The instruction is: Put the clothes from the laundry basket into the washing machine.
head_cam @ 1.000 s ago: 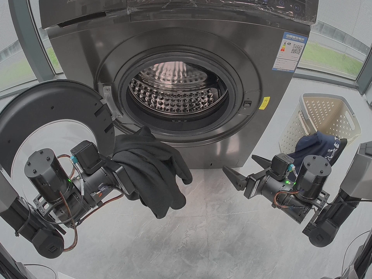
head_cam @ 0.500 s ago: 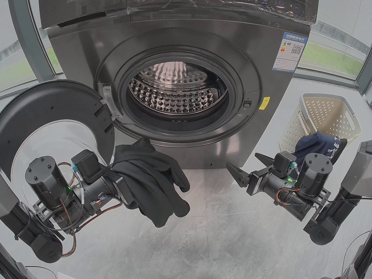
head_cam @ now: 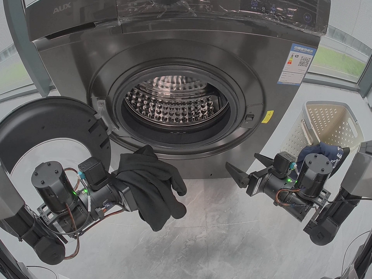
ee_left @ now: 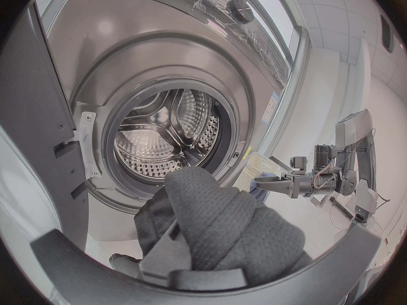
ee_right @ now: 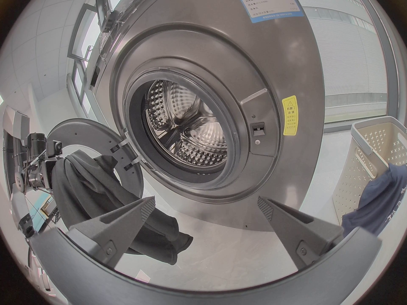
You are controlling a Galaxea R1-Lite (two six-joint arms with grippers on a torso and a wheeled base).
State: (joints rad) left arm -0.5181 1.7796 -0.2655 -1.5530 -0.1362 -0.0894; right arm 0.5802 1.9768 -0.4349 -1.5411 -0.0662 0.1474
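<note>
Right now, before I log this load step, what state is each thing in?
washing machine door: open, swung to the left.
drum: empty.
left gripper: shut on the black garment.
black garment: hanging outside the drum.
right gripper: open, empty.
laundry basket: holds a navy garment.
navy garment: draped over the basket's rim.

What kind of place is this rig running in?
Likely a laundry corner in a glass-walled test or demo space: a front-loading washing machine with its door open, a cream laundry basket on the floor, and big windows behind.
</note>
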